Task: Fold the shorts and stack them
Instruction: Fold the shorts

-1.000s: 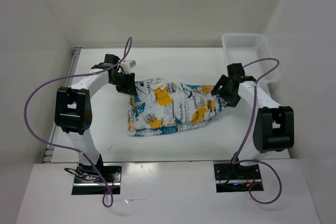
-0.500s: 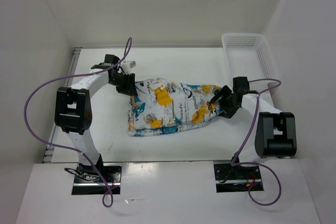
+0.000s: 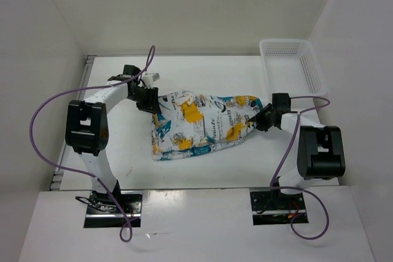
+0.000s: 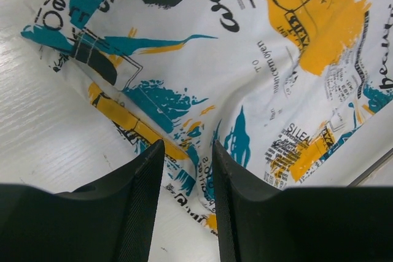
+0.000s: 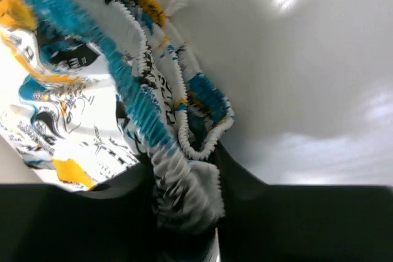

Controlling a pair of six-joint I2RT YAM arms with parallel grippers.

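Observation:
The shorts (image 3: 202, 124), white with teal, orange-yellow and black print, lie spread flat across the middle of the table. My left gripper (image 3: 151, 104) is low over their upper left corner. In the left wrist view its jaws (image 4: 188, 146) stand apart, with the printed hem (image 4: 196, 151) and bare table showing between the fingers, nothing pinched. My right gripper (image 3: 258, 121) is at the shorts' right end. In the right wrist view it (image 5: 184, 194) is shut on the bunched elastic waistband (image 5: 184, 182), which fills the space between its fingers.
A white plastic mesh basket (image 3: 288, 42) stands at the back right corner, behind the right arm. The white table (image 3: 202, 78) is walled on the left, back and right. Purple cables loop from both arms.
My right gripper came down toward the table at the shorts' right end and shut on the waistband. The left gripper stayed at the upper left corner.

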